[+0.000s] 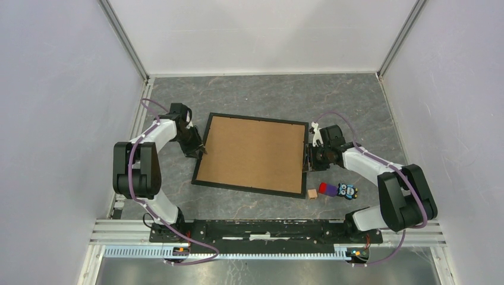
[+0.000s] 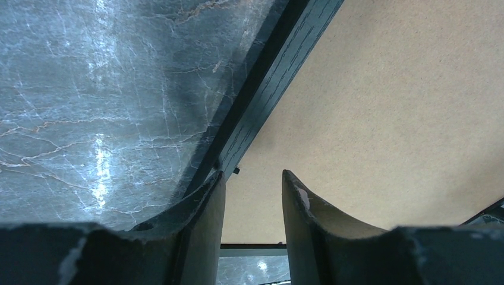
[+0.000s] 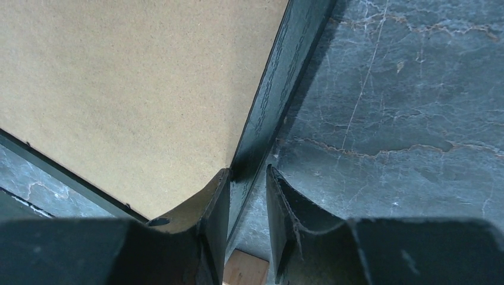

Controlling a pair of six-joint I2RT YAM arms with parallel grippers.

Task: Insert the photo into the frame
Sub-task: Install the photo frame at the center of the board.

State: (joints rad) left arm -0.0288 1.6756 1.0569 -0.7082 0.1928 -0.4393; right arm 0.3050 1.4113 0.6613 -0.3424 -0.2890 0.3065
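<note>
Only the top view shows the whole frame (image 1: 258,119), flat on the table (image 1: 255,92): thin black rails round a brown board (image 1: 252,153), left gripper (image 1: 201,151) at its left rail, right gripper (image 1: 308,157) at its right, with a cube (image 1: 312,193), block (image 1: 325,189) and owl (image 1: 346,190) by its near right corner. The left wrist view shows fingers (image 2: 208,208) apart, board in the gap, one tip at the rail. The right wrist view shows the rail between close-set fingers; clamped or not, I cannot tell.

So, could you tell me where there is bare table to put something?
Free: the strip between the frame and the back wall, and the near-left patch by the base rail. Crowded: near right, around the cube, red block and owl toy.
</note>
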